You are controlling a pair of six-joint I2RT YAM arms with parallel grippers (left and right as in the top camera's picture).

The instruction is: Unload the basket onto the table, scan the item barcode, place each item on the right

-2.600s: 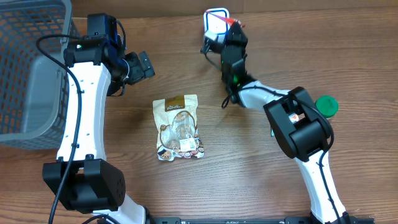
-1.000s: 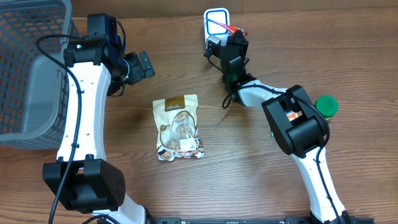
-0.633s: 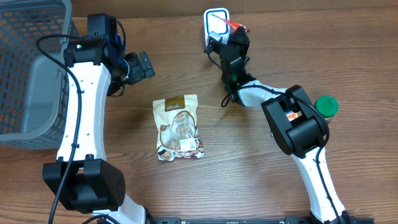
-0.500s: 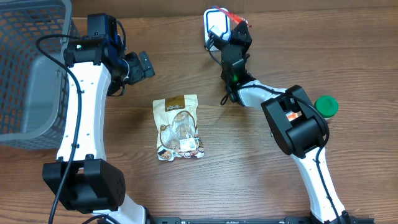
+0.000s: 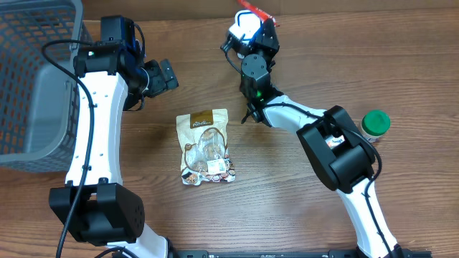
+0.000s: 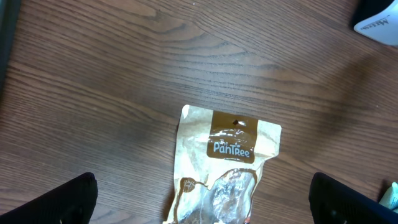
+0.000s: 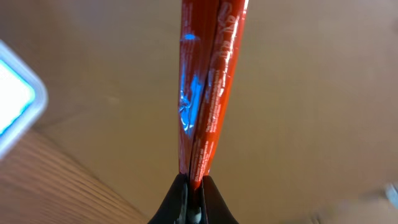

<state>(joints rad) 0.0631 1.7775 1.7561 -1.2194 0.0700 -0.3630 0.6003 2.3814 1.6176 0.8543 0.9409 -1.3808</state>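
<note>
Half a second ago the right arm held its load just right of the white scanner with a blue-lit rim (image 5: 239, 32). It has now swung up and to the left, so the wrist sits over the scanner and hides part of it from overhead. The right fingers (image 7: 175, 202) are shut tight on the near edge of the thin red foil packet (image 7: 202, 93). The packet sticks out roughly level from the pinch, clear of the wooden worktop (image 5: 401, 57), and pokes out at the far edge in the overhead view (image 5: 252, 10). A blue glow lies on the packet's face in the wrist view, which suggests the scanner's light is falling on it; the scan pass looks under way, though no barcode can be made out. The left fingers (image 6: 62, 199) have not moved and are spread wide and empty, above the brown-and-cream snack pouch (image 5: 206, 147) lying flat mid-worktop. With the elbow shifted, the green-lidded jar (image 5: 375, 123) shows more fully.
</note>
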